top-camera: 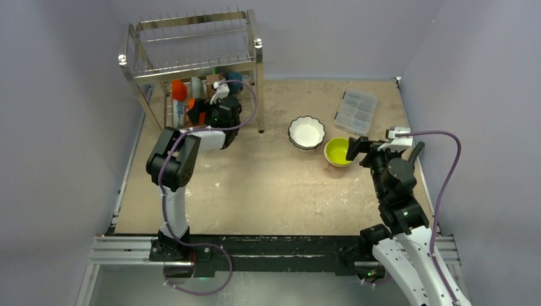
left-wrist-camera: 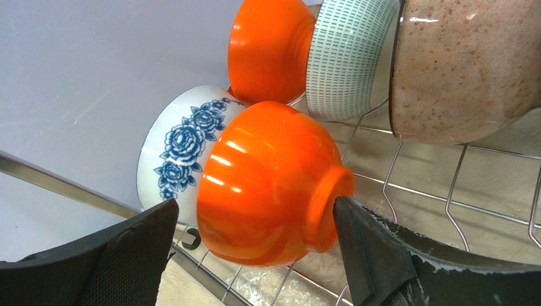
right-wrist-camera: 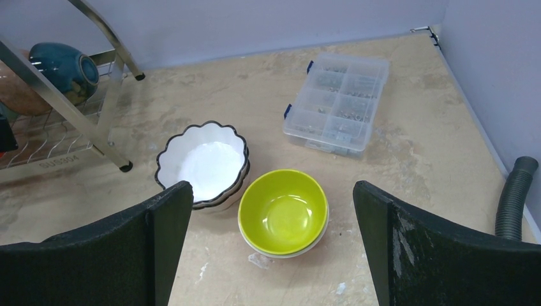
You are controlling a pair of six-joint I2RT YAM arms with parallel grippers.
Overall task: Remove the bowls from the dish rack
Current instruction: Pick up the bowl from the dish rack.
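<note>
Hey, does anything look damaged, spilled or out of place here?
Only wear: the left tool's pad is scuffed whitish along its edge, and the tabletop is blotchy with white flecks. Nothing looks broken or spilled.

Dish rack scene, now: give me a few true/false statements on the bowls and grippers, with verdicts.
1. The left gripper has its jaws open on either side of an orange bowl in the dish rack. True.
2. The right gripper holds the yellow-green bowl. False: it is open, and the bowl sits on the table.
3. A white scalloped bowl sits beside the yellow-green bowl. True.
4. The clear compartment box lies inside the rack. False: it lies on the table, apart from the rack.
</note>
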